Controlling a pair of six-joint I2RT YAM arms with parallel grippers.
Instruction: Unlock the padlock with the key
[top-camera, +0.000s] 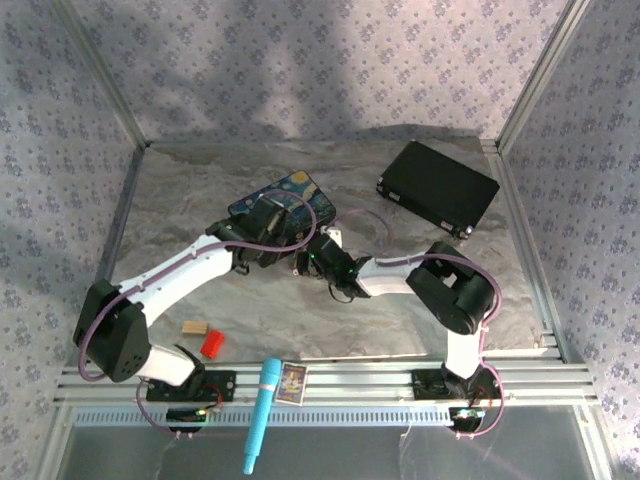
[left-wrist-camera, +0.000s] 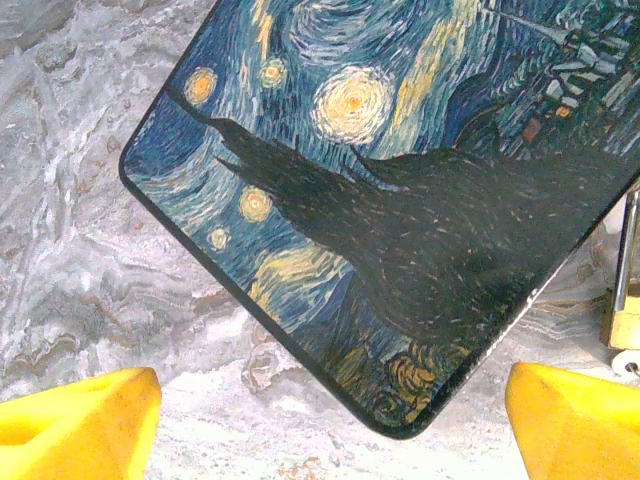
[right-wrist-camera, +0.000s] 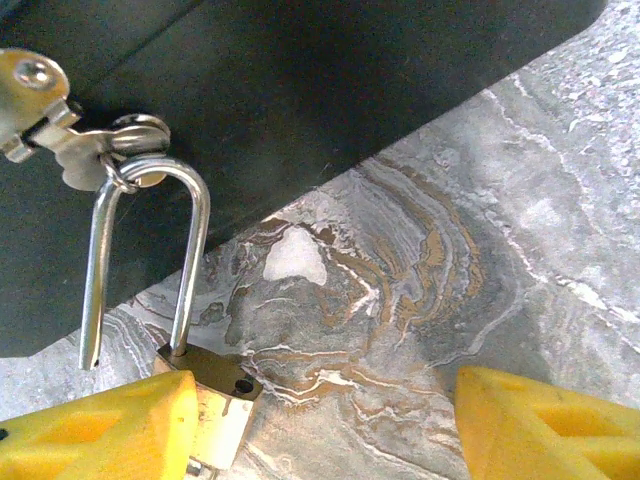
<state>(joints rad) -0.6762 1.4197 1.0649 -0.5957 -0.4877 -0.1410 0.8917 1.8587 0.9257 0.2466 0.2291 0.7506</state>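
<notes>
Marbled table (right-wrist-camera: 450, 250) — one padlock (right-wrist-camera: 205, 368), one painted box (left-wrist-camera: 400, 200); left gripper (left-wrist-camera: 330, 410) and right gripper (right-wrist-camera: 325, 400) — both released.

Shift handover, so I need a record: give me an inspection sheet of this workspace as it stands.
Surface: grey marbled tabletop.
Job's things: padlock hooked in the hasp of the painted box, shackle open; pale stub under it, perhaps the key.
Clutter: black case, tan block, red block, blue pen, small card.
Grippers: left gripper open, right gripper open, both empty.
Cables: purple cables along both arms.
Surroundings: floral walls, metal frame.
</notes>
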